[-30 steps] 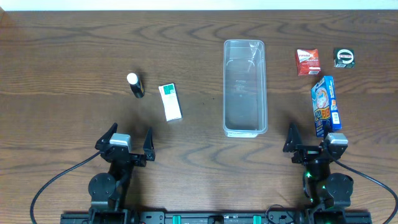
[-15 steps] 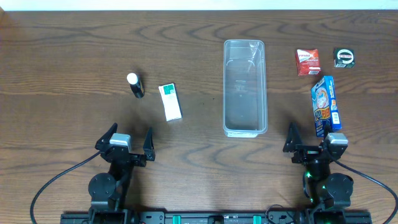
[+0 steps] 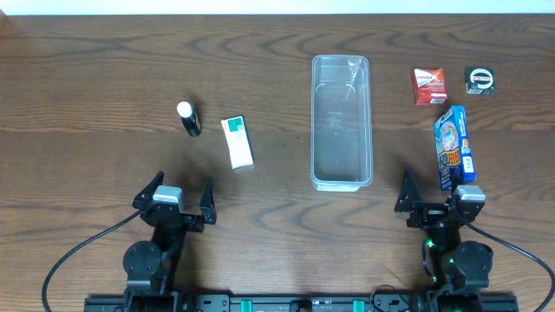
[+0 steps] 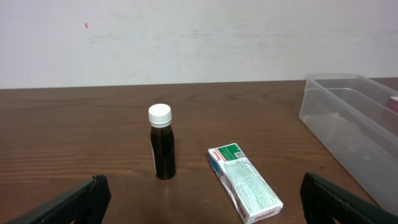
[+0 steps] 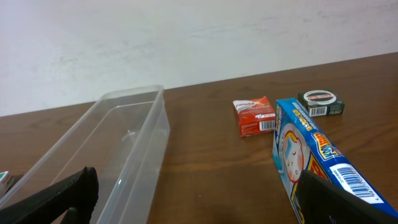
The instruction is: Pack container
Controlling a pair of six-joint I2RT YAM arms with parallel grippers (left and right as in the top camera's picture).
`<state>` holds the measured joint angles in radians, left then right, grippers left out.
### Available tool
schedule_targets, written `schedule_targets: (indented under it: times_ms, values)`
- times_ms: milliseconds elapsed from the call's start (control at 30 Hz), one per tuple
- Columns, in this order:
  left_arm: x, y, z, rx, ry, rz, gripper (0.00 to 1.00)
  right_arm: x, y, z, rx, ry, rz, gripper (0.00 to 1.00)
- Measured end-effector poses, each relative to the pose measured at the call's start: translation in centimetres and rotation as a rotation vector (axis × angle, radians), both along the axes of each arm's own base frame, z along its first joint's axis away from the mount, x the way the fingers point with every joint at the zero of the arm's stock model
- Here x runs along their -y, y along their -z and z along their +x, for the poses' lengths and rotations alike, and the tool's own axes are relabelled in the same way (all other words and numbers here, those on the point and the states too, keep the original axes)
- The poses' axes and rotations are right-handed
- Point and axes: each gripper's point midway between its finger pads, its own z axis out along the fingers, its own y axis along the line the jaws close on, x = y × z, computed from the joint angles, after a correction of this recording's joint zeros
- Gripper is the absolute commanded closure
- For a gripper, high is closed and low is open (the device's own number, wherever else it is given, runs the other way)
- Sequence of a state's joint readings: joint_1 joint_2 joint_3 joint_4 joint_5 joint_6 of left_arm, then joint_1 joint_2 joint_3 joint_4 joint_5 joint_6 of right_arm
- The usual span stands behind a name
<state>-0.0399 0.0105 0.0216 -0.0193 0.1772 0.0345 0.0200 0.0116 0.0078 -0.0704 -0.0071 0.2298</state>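
The clear plastic container [image 3: 342,121] stands empty in the middle of the table, long side running front to back; it also shows in the right wrist view [image 5: 106,155] and at the right edge of the left wrist view [image 4: 354,124]. A white and green box [image 3: 236,142] [image 4: 244,182] and a small dark bottle with a white cap [image 3: 188,119] [image 4: 162,142] sit left of it. A blue box [image 3: 453,147] [image 5: 317,165], a red packet [image 3: 428,86] [image 5: 254,116] and a dark round-labelled packet [image 3: 479,80] [image 5: 319,102] sit right of it. My left gripper [image 3: 173,198] and right gripper [image 3: 434,201] are open and empty near the front edge.
The table is dark brown wood [image 3: 104,78]. A white wall runs behind its far edge [image 4: 199,37]. Cables trail from both grippers at the front.
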Motion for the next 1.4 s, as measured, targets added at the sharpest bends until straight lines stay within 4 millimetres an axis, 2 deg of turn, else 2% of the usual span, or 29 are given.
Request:
schedule_targets:
  times_ms: [133,200,433,500,600,633,767,833,933,1033,1133,1200,1267,1400]
  values:
    - [0.0,0.0,0.0,0.0,0.0,0.0,0.02,0.0,-0.1,0.0,0.005,0.0,0.0,0.01]
    - [0.0,0.0,0.0,0.0,0.0,0.0,0.02,-0.3,-0.9,0.0,0.035,-0.016,0.037,0.01]
    - [0.0,0.0,0.0,0.0,0.0,0.0,0.02,-5.0,-1.5,-0.8,0.006,-0.282,0.312,0.01]
    - [0.0,0.0,0.0,0.0,0.0,0.0,0.02,-6.1,-3.1,-1.2,0.056,-0.356,0.345,0.01]
    - [0.0,0.0,0.0,0.0,0.0,0.0,0.02,-7.5,-8.0,-2.8,0.247,-0.486,0.306,0.01]
    - [0.0,0.0,0.0,0.0,0.0,0.0,0.02,-7.8,-9.1,-3.3,0.284,-0.511,0.292,0.01]
    - [0.0,0.0,0.0,0.0,0.0,0.0,0.02,-7.9,-11.2,-3.8,0.261,-0.511,0.246,0.01]
    - [0.0,0.0,0.0,-0.001,0.0,0.0,0.02,-7.5,-11.8,-3.5,0.172,-0.471,0.207,0.01]
    - [0.0,0.0,0.0,0.0,0.0,0.0,0.02,-5.7,-13.2,-2.7,0.002,-0.354,0.116,0.01]
    - [0.0,0.0,0.0,-0.002,0.0,0.0,0.02,-3.0,-14.7,-1.3,-0.145,-0.216,0.02,0.01]
    - [0.0,0.0,0.0,-0.001,0.0,0.0,0.02,0.3,-15.4,0.4,-0.343,-0.087,-0.066,0.01]
    - [0.0,0.0,0.0,-0.001,0.0,0.0,0.02,2.4,-15.2,1.7,-0.48,-0.028,-0.105,0.01]
    - [0.0,0.0,0.0,-0.002,0.0,0.0,0.02,4.0,-13.8,2.6,-0.649,0.0,-0.109,0.01]
    - [0.0,0.1,0.0,-0.003,0.0,0.0,0.02,6.1,-11.4,5.5,-0.841,0.011,-0.111,0.01]
